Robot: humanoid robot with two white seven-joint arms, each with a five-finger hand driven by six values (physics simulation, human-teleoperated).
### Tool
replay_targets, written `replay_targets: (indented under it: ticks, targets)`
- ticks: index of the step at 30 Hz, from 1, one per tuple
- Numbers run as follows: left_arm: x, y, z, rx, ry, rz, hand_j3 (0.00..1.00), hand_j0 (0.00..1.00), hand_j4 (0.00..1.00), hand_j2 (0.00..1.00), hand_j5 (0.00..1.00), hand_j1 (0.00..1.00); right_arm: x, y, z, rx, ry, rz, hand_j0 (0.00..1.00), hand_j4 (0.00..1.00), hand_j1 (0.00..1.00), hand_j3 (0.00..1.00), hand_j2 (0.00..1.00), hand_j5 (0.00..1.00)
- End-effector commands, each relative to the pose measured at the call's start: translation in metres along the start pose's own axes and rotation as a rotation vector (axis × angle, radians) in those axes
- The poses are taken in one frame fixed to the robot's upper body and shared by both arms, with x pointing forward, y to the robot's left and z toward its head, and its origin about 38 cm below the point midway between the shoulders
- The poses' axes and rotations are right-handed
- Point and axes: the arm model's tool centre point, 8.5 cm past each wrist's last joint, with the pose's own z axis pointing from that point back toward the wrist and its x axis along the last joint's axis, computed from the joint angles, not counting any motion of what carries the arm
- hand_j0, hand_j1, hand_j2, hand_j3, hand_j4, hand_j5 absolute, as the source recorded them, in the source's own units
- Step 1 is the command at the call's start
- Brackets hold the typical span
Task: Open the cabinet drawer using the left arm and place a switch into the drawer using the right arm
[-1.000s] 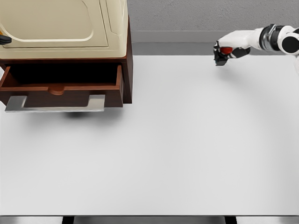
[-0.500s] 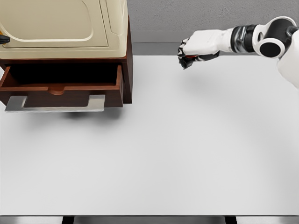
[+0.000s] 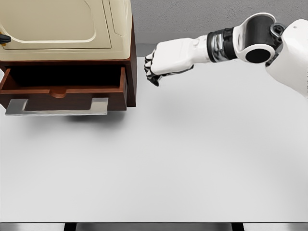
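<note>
Right hand (image 3: 161, 61) is above the white table (image 3: 192, 154), just right of the cabinet (image 3: 131, 62), fingers curled together; they enclose the switch. The drawer (image 3: 62, 89) stands pulled open, its metal handle (image 3: 57, 107) facing forward

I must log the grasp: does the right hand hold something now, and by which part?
Yes, it holds the small red switch, by its fingers. The right hand has its fingers curled.
</note>
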Motion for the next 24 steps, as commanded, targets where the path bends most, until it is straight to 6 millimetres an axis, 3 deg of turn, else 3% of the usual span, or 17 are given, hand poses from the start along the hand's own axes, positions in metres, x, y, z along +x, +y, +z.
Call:
replay_targets:
  ticks: [1, 12, 24]
  targets:
    - [0.0, 0.0, 0.0, 0.003, -0.003, 0.006, 1.0, 1.0, 1.0, 1.0, 1.0, 1.0, 0.011, -0.006, -0.014, -0.019, -0.055, -0.023, 0.42, 0.42, 0.42, 0.42, 0.42, 0.42]
    - [0.0, 0.0, 0.0, 0.002, -0.003, 0.006, 1.0, 1.0, 1.0, 1.0, 1.0, 1.0, 0.019, -0.053, -0.007, -0.085, -0.115, 0.013, 0.42, 0.42, 0.42, 0.42, 0.42, 0.42]
    - [-0.001, -0.001, -0.001, -0.001, -0.004, 0.007, 1.0, 1.0, 1.0, 1.0, 1.0, 1.0, 0.039, -0.105, -0.033, -0.126, -0.184, 0.104, 0.43, 0.43, 0.43, 0.43, 0.43, 0.43]
